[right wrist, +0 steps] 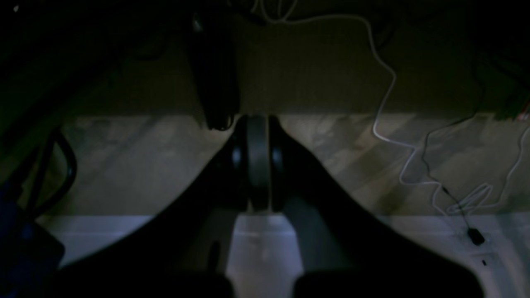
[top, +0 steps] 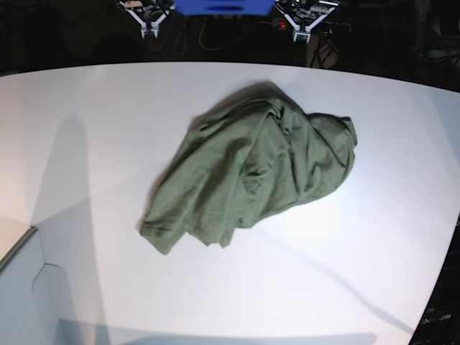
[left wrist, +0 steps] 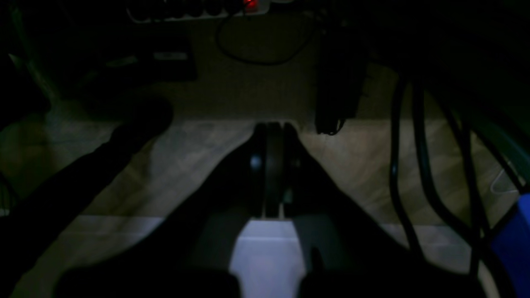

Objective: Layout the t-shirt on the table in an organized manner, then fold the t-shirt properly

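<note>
**1 crumpled shirt on the table, both arms parked beyond its far edge**

1 plain olive-green cotton t-shirt (top: 251, 172) lay in a rumpled heap near the middle of the large smooth white table (top: 86, 237), a little toward the far side. It ran diagonally in the base view, from a bunched end at upper right down to a looser hem at lower left. Folds and creases covered it, and neither sleeves nor collar could be made out clearly. The cloth rested wholly on the tabletop, well apart from every edge. Long soft shadows crossed the white surface to the left of the shirt and below it.

2 grippers showed at the top of the base view, past the table's curved far edge and well apart from the shirt. The left gripper (top: 305, 29) was at upper right and the right gripper (top: 149, 27) at upper left, with a blue box (top: 224, 6) between them.

Both wrist views were very dark. In the left wrist view the left gripper's black fingers (left wrist: 257, 165) were pressed together with nothing between them, above a dim floor with black cables (left wrist: 418, 165) to the right. In the right wrist view the right gripper's fingers (right wrist: 238, 161) were likewise pressed together and empty, with a thin white cable (right wrist: 387, 103) trailing across the floor at right.
</note>
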`<action>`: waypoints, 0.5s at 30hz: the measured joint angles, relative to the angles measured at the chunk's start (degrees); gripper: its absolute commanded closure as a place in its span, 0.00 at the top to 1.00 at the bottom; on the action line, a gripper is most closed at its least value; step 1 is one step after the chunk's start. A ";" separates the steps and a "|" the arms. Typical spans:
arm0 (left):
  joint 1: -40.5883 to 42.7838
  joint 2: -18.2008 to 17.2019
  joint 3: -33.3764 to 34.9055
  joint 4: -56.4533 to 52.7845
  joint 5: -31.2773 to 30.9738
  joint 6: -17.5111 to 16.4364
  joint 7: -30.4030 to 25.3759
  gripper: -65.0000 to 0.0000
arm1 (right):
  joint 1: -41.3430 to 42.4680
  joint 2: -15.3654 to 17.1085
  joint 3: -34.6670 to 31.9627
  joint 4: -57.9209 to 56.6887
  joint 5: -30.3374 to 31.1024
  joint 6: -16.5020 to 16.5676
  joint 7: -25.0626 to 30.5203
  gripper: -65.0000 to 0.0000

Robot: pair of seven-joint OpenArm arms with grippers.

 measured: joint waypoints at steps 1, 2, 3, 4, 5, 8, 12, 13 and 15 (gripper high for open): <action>0.02 0.00 0.07 0.00 0.00 0.00 0.00 0.00 | -0.15 -0.04 0.00 0.00 0.00 0.02 0.00 0.00; 0.04 0.00 0.04 0.00 -0.02 0.00 0.02 0.00 | -0.17 -0.13 0.00 -0.04 0.00 0.00 -0.17 0.00; 0.17 0.02 0.04 0.00 -0.02 0.00 0.02 0.00 | -0.17 -0.15 0.00 -0.11 0.00 0.02 -0.15 0.00; 0.15 0.02 0.04 0.00 -0.02 -0.02 0.00 0.00 | -0.15 -0.17 0.00 -0.11 0.00 0.00 -0.15 0.00; 0.15 0.00 0.04 0.00 -0.02 -0.02 0.00 0.00 | -0.13 -0.17 0.00 -0.09 0.00 0.02 -0.15 0.00; 0.11 -0.02 0.04 0.00 0.00 0.00 0.00 0.00 | 0.04 -0.04 0.00 -0.02 0.00 0.00 -0.07 0.00; 0.15 0.02 0.04 0.00 -0.02 -0.02 0.00 0.00 | -0.17 0.20 -0.15 -0.04 0.00 0.00 -0.11 0.00; 0.15 0.02 0.04 0.00 -0.02 -0.02 0.00 0.00 | -0.20 0.26 -0.15 -0.04 0.00 0.02 -0.15 0.00; 0.13 0.02 -0.15 0.00 -0.02 0.00 -0.02 0.00 | -0.13 0.28 -0.15 -0.04 0.00 0.02 -0.15 0.00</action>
